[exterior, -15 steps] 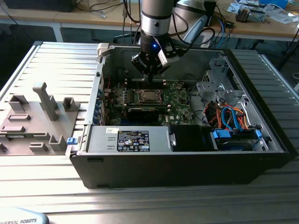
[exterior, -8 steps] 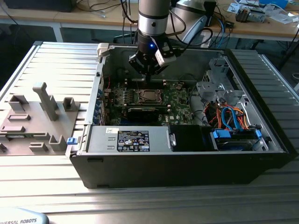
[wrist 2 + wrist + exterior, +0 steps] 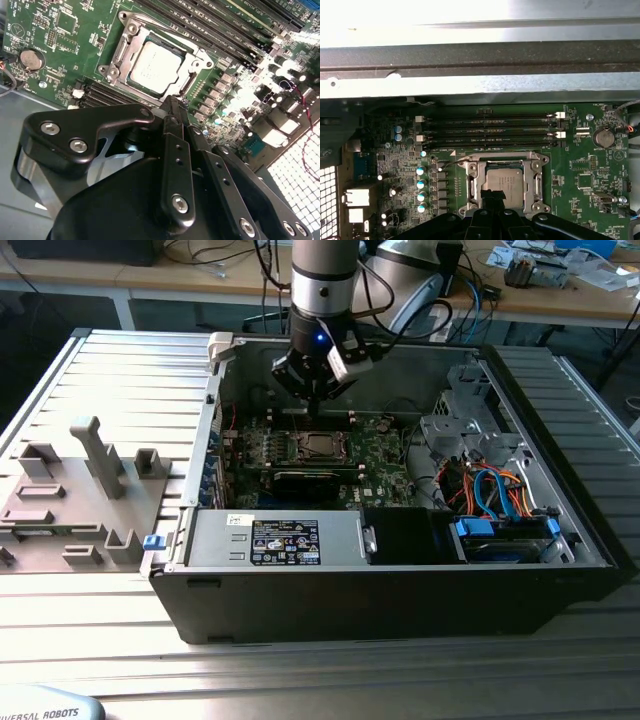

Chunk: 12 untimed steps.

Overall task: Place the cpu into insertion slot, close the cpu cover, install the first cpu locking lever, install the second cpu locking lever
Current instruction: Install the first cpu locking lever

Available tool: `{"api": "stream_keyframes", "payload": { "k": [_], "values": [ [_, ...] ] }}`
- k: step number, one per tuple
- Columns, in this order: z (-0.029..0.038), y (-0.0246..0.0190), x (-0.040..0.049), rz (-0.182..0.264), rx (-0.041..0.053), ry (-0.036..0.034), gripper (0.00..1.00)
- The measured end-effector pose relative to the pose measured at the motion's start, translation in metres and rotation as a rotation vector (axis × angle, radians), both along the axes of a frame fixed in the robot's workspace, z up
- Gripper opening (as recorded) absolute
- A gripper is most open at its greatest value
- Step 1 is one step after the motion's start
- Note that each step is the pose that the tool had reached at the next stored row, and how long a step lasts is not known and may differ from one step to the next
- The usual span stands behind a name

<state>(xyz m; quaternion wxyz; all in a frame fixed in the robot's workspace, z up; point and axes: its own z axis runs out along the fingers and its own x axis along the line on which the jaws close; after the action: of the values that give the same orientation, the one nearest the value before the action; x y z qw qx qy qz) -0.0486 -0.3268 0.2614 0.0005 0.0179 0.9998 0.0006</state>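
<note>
On the exterior view's left, a grey tray of fixtures [image 3: 70, 490] lies on the ribbed worktop [image 3: 130, 370]; it plays no part in the step in hand. Further along stands the open computer case [image 3: 400, 580], with the green circuit board [image 3: 375, 465] lying flat inside it; the arm comes down from above and holds the hand [image 3: 313, 405] just over the socket region.

In both wrist views the chip [image 3: 506, 186] already sits in its slot [image 3: 532, 170], its grey top level and square to the frame around it; the cover [image 3: 502, 161] appears to lie down flat over its edges, so the placing and the closing look done. The hand [image 3: 172, 107] has its fingers pressed together into one narrow black tip, pinching nothing, and that tip hovers at the edge of the frame nearest the hand.

The work now seems to be at the locking levers, though the thin wire levers themselves are hard to make out. To do this step well, the closed tip should bear on the lever alone, not on the chip's top nor on the row of small capacitors [image 3: 421, 190] beside the socket; the push ought to be slow and steady, downward and then sideways under the catch; a slip could scrape the board.
</note>
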Motion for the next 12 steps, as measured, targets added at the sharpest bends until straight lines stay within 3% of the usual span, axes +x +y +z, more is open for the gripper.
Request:
{"api": "stream_keyframes", "payload": {
  "k": [12],
  "values": [
    [0.0000, 0.0000, -0.0056, 0.000, 0.0000, 0.0000, 0.11]
  ]
}}
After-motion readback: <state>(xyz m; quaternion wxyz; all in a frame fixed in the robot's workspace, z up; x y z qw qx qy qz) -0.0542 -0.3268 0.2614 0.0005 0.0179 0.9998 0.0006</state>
